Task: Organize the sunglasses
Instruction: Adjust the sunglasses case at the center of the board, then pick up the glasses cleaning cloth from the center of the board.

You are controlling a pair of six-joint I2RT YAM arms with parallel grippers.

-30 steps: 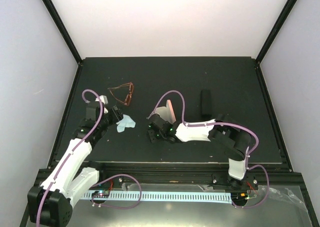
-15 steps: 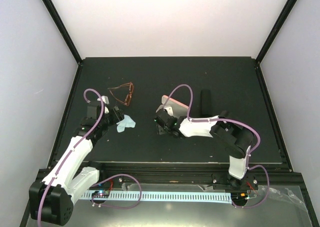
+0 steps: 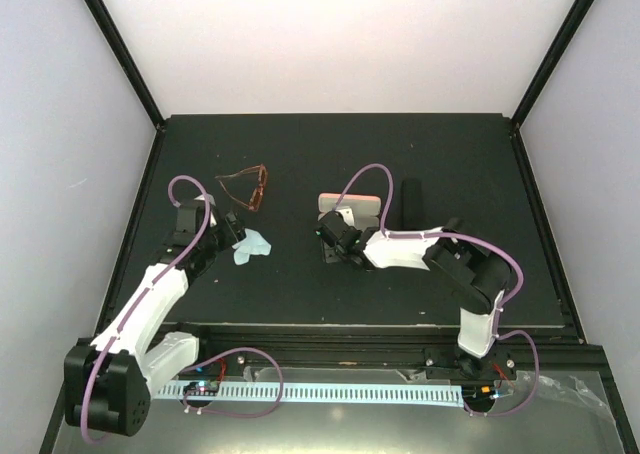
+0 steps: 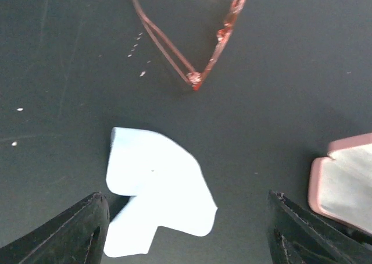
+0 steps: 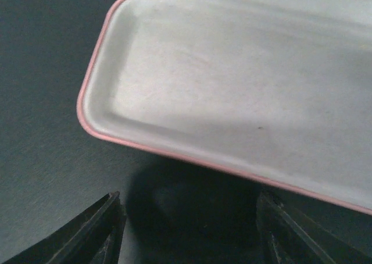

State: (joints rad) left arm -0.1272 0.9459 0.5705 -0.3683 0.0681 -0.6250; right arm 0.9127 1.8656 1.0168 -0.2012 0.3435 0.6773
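**Both pincers open and empty; sunglasses lie at back left**

From my station, reading left to right: the left gripper (image 3: pixel 236 226) hangs low over the dark table (image 3: pixel 300 154). Its jaws are spread wide with nothing clamped between them. In its wrist view a light blue cloth (image 4: pixel 157 197) lies flat on the table, its near end between the two fingers (image 4: pixel 78 235); I cannot tell whether either finger touches it.

Just beyond the cloth are the sunglasses (image 3: pixel 247 187), a thin reddish-amber pair resting on the table at back left, not held by anything. One hinge corner (image 4: pixel 194 81) points back toward the cloth, a little apart from it.

Near the middle, the pink case (image 3: pixel 349 204) lies open, showing its pale lining (image 5: pixel 244 72). The right gripper (image 3: pixel 328 236) sits just on the near side of it, jaws wide apart and gripping nothing; the case rim is ahead of the fingertips, not between them.

Just right of the pink case, a black case (image 3: pixel 411 202) lies on the table.
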